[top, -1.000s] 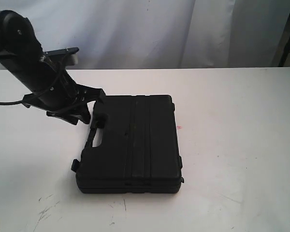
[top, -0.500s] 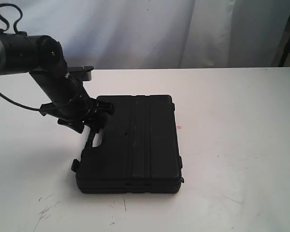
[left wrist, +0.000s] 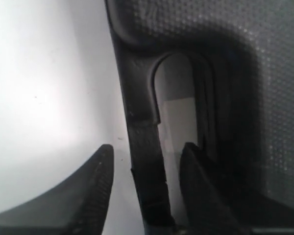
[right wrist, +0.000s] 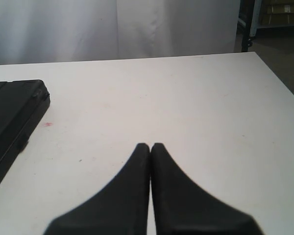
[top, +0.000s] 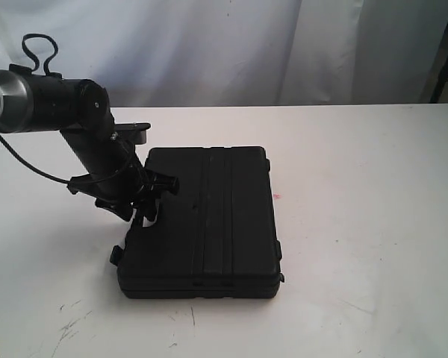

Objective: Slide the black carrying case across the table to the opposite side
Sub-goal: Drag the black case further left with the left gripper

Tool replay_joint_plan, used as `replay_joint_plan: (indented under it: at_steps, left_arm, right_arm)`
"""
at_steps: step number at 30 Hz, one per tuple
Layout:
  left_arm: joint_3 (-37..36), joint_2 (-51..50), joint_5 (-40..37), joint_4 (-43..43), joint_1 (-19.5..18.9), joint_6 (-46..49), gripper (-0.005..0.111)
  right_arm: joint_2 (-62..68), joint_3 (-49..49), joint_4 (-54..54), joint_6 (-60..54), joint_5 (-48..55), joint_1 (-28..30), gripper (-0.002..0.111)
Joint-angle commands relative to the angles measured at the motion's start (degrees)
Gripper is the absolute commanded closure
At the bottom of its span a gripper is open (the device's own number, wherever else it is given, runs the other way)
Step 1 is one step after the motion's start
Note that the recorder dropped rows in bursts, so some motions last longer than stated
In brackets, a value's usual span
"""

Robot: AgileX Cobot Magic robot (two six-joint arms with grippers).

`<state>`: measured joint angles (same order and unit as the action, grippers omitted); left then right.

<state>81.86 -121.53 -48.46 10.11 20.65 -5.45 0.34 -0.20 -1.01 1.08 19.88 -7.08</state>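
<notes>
Shows a black, rectangular, hard-plastic carrying case lying flat, lid up, on a wide white surface. Places it left of centre in the exterior view, with a tiny red spot on the white just beside its right edge. Leaves plenty of bare white to the right, probably the side to be reached, so the slide looks not yet done.

Shows the left arm's black pincer down at the case's moulded handle bar, on the case's left edge. Stands open, straddling the bar: one finger over the white outside the case, the other inside the handle's slot. Not clamped, with a gap visible on each side of the bar. Appears positioned this way to hook the handle, giving a firm purchase for pushing or dragging the case sideways without lifting it.

Shows the right arm's black pincer closed, tips pressed together, holding nothing. Hovers above the white, well apart from the case. Seems parked clear of the likely path, leaving the job to the other arm.
</notes>
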Motion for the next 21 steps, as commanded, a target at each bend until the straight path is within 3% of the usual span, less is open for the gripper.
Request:
replay_joint_plan:
  at_steps: [1,6,21]
  left_arm:
    - [0.41,0.04,0.64,-0.16,0.25,-0.46,0.080]
    - [0.41,0.04,0.00,-0.30,0.25,-0.76,0.107]
    - [0.41,0.04,-3.78,-6.57,-1.51,-5.18,0.107]
  right_arm:
    - [-0.34,0.20,-0.09,-0.49,-0.11,0.44,0.108]
    - [-0.34,0.20,-0.09,-0.49,-0.11,0.44,0.108]
    - [-0.34,0.20,-0.09,-0.49,-0.11,0.44,0.108]
